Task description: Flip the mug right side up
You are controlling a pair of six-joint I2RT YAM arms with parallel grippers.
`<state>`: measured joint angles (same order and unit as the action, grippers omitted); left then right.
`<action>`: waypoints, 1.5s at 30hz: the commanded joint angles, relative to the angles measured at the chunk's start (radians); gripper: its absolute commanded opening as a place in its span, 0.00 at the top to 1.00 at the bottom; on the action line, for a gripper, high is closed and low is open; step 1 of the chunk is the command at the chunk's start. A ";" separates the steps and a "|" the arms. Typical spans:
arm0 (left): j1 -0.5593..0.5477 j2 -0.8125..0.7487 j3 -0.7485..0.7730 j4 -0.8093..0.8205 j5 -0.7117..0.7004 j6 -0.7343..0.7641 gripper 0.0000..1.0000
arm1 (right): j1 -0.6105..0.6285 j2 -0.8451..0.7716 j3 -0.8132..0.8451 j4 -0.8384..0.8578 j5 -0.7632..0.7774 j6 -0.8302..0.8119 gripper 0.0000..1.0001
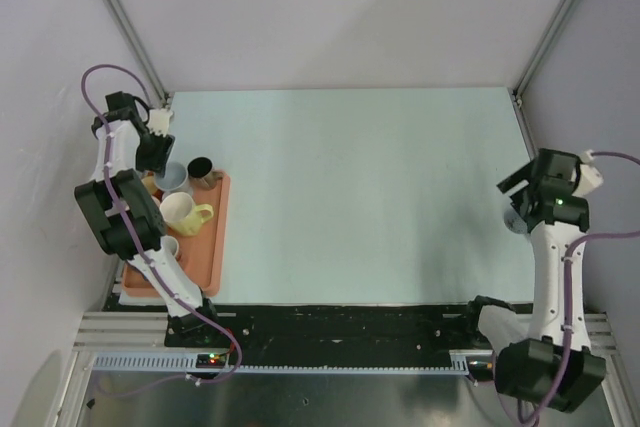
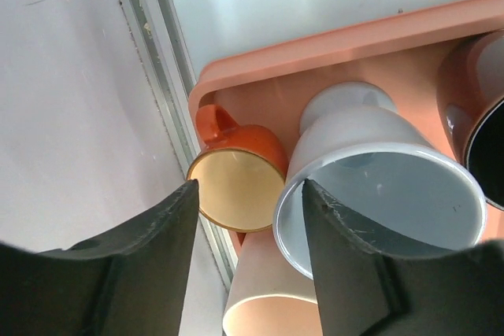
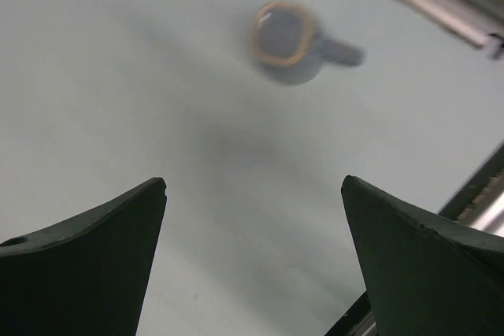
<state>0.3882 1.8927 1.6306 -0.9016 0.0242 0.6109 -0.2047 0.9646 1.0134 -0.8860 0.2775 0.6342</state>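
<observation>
- Top external view: the table (image 1: pixel 350 197) carries a tray (image 1: pixel 212 259) at its left edge, and every place below is given from that tray.
- The left arm reaches over the tray's far end. The right arm stands far across the table from the tray.
- The right gripper (image 3: pixel 253 182) is spread wide and holds nothing. It hangs above bare table, with the mug (image 3: pixel 287 37) ahead of its fingertips and not between them.
- The left gripper (image 2: pixel 250 186) is partly open and also empty. It is above the cups at the tray's far corner, looking at an orange cup (image 2: pixel 236 186) and a grey cup (image 2: pixel 378 194).
- The mug stands alone, well apart from the tray on the opposite side of the table, with its handle sticking out sideways.
- Step in hand, as I judge it: the approach. The lone mug looks like the one to be turned, and nothing has been grasped yet.
- Next move, as I judge it: bring the right gripper over the mug and line the fingers across its body. Then close, lift clear, roll it half a turn and set it down on its base.
- Hard to tell:
  - The right wrist view is blurred. The pale ring on top of the mug may be a foot ring, which would mean it is inverted, but I cannot be sure.
  - From above, the right arm covers most of the mug.
  - Several cups in the tray are hidden under the left arm.
</observation>
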 commanded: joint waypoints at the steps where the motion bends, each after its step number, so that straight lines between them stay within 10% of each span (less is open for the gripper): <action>1: 0.008 -0.073 0.033 0.022 -0.001 0.009 0.38 | -0.177 0.055 -0.006 0.016 0.057 -0.087 0.01; 12: 0.006 -0.164 -0.007 0.002 0.133 -0.001 0.30 | -0.351 0.307 0.015 0.187 -0.027 -0.146 0.01; 45: -0.005 -0.282 -0.066 -0.069 0.114 0.026 0.29 | 0.125 0.732 0.137 0.171 0.077 -0.396 0.08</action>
<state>0.3870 1.6623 1.5772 -0.9611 0.1329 0.6117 -0.1452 1.6684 1.1099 -0.6708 0.3111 0.2085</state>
